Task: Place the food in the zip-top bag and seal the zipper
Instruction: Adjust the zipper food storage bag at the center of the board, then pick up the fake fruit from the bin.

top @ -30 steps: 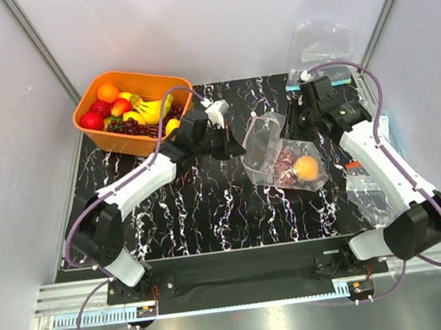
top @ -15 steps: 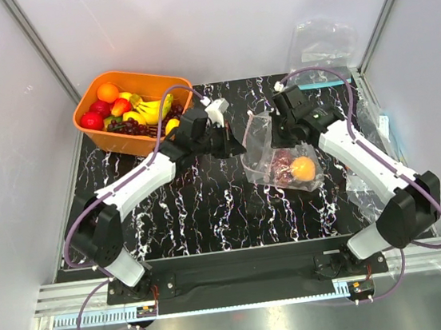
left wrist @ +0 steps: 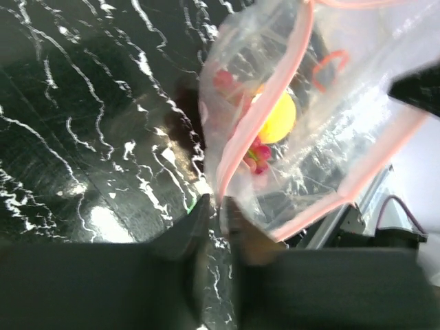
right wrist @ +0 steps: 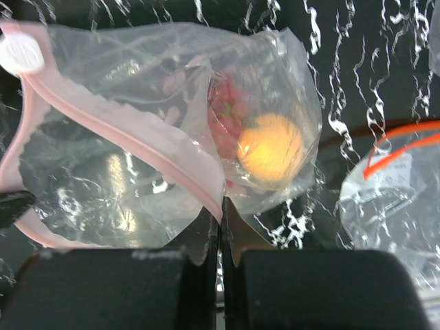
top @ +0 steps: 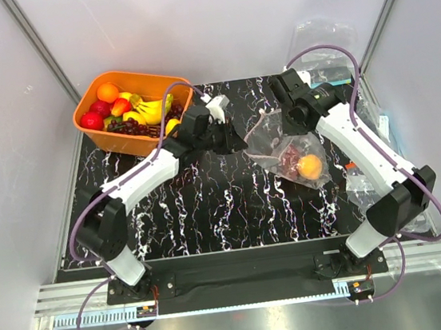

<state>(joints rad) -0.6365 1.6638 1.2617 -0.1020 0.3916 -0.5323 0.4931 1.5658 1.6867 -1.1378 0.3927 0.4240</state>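
Left hand (left wrist: 221, 214) is letting go of the pink zipper and right hand (right wrist: 221, 230) clenches it, the right having swung in closer. The zip-top bag (top: 269, 136) now stretches between them on the desk (top: 209, 206), toy fruits (top: 310, 167) inside, ready for sealing.

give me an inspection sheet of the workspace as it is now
surface: black marbled table, no spills seen
job's things: zip-top bag mid-table; orange fruit and red fruit inside; zipper strips apart, unsealed
clutter: orange basket of more fruit, back left; spare bags at right
grippers: left gripper opening, letting go of the bag's mouth edge; right gripper shut on it
cables: purple cables loop off both arms, clear of the bag
surroundings: white walls, metal frame
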